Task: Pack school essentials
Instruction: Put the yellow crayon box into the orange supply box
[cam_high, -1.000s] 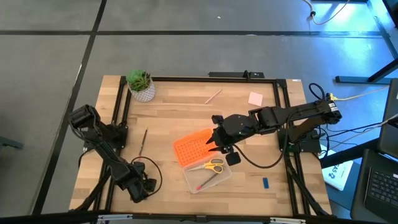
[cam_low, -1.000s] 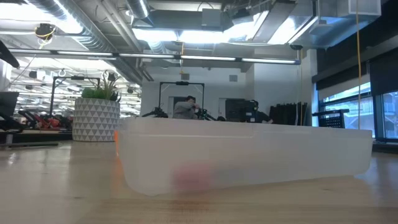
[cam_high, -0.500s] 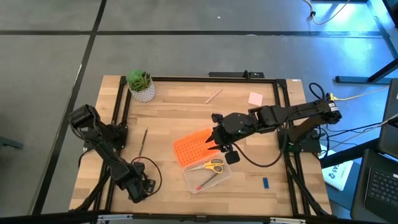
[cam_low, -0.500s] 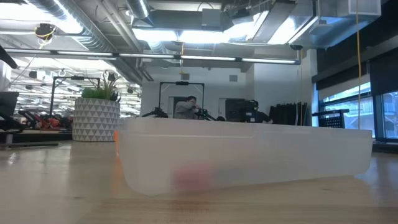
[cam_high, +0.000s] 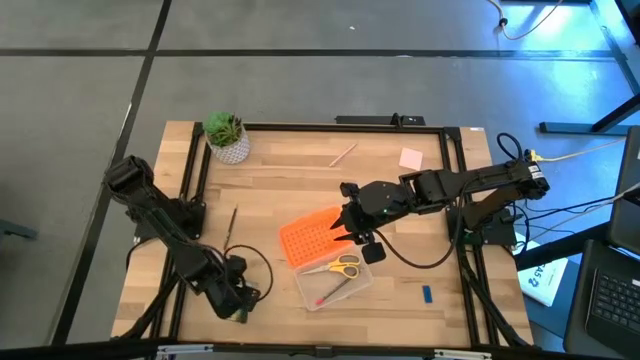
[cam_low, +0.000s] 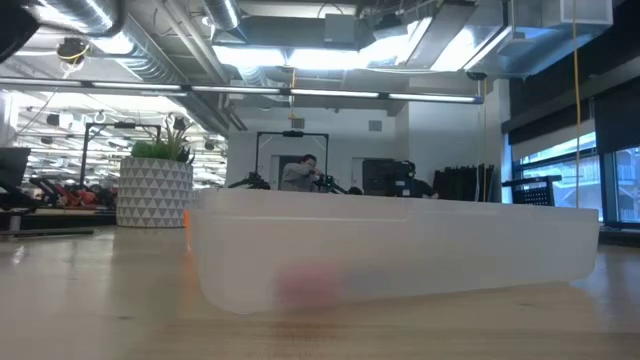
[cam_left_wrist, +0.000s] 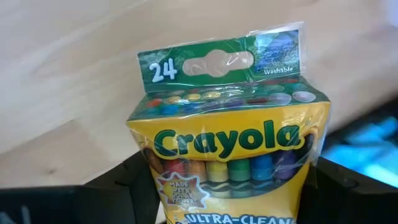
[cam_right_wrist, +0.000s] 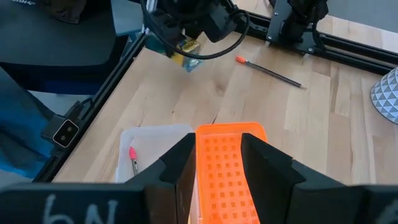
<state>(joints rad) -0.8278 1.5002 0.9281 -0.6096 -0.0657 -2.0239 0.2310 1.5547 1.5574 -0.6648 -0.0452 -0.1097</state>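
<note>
My left gripper (cam_high: 238, 303) hangs over the table's near left part, shut on the green-and-yellow crayon box (cam_left_wrist: 227, 140), which also shows in the right wrist view (cam_right_wrist: 185, 51). My right gripper (cam_high: 340, 230) is at mid-table, part open and empty, high above the orange perforated lid (cam_high: 310, 238) of the clear case (cam_high: 337, 280). In the case lie yellow-handled scissors (cam_high: 345, 266) and a red-tipped pencil (cam_high: 330, 293). Flat on the table are a dark pencil (cam_high: 230, 230), a pale pencil (cam_high: 343, 154), a pink note pad (cam_high: 410, 158) and a blue eraser (cam_high: 427, 294). My left gripper pinches the crayon box by its two narrow sides (cam_left_wrist: 144, 168), on the half away from the green hang tab (cam_left_wrist: 217, 62). The fingers (cam_left_wrist: 134, 186) slant steeply down from above. The box is lifted clear of the table, tab end pointing away from the gripper. My right gripper holds nothing; its fingers hang apart above the lid. It reaches in from the table's right, slanting down. The lid lies open at the case's far left side.
A potted plant (cam_high: 226, 137) stands at the far left corner. Black frame rails (cam_high: 190, 200) run along the table's edges. In the low view the case's clear wall (cam_low: 400, 250) fills the front, and a person sits far off in the room.
My left arm has risen and swung a little toward the table's right, carrying its gripper up off the table; the crayon box now shows below it. My right gripper and the lid have kept still.
</note>
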